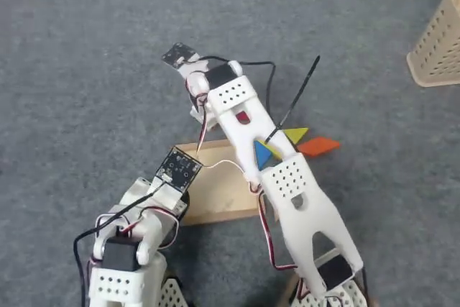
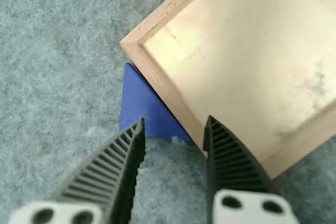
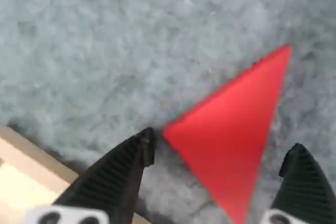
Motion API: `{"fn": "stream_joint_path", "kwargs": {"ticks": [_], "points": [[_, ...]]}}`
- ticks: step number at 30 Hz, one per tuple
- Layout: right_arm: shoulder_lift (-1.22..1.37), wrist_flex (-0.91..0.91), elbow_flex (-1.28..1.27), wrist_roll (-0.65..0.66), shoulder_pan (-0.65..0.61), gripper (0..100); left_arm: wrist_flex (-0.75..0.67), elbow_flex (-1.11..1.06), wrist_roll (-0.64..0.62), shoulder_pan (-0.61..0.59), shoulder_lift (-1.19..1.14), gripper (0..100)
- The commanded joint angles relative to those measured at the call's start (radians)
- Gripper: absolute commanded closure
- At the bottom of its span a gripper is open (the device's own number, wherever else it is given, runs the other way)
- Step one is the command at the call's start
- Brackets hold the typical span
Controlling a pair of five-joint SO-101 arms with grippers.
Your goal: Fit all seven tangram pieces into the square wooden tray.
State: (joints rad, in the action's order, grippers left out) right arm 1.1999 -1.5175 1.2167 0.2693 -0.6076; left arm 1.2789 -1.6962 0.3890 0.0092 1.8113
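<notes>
The wooden tray [image 1: 215,193] lies on the grey, carpet-like table [image 1: 86,70] between the two arms; the part of its floor seen from the left wrist is bare wood.

The left gripper [image 2: 173,128] hangs just above one outer corner of the tray. Its jaws stand apart with nothing between them. One jaw is over the table, the other over the tray's rim [image 2: 157,85]. A dark blue piece [image 2: 140,103] lies flat on the table, pressed against the outside of that rim, its near edge just ahead of the jaw tips.

The right gripper [image 3: 223,142] is held low over a red triangle [image 3: 231,129] lying flat on the table. Its jaws are spread wide, one on each side of the piece, and do not grip it. A corner of the tray shows close by.

On the far side of the right arm, a yellow triangle [image 1: 296,134], a blue triangle [image 1: 262,153] and an orange parallelogram [image 1: 318,147] lie close together beside the tray. A pale perforated basket [image 1: 437,37] stands well apart at the table's edge.
</notes>
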Motion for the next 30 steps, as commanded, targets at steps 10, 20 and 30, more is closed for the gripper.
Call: {"fn": "stream_joint_path", "kwargs": {"ticks": [10, 20, 30], "points": [[-0.002, 0.062, 0.032, -0.158, -0.004, 62.6, 0.005, 0.012, -0.008, 0.002, 0.012, 82], [-0.002, 0.030, 0.029, -0.155, -0.002, 74.3, 0.005, 0.012, -0.008, 0.002, 0.012, 82], [-0.004, -0.002, 0.034, -0.155, 0.010, 79.4, 0.005, 0.012, -0.008, 0.002, 0.012, 82]]}}
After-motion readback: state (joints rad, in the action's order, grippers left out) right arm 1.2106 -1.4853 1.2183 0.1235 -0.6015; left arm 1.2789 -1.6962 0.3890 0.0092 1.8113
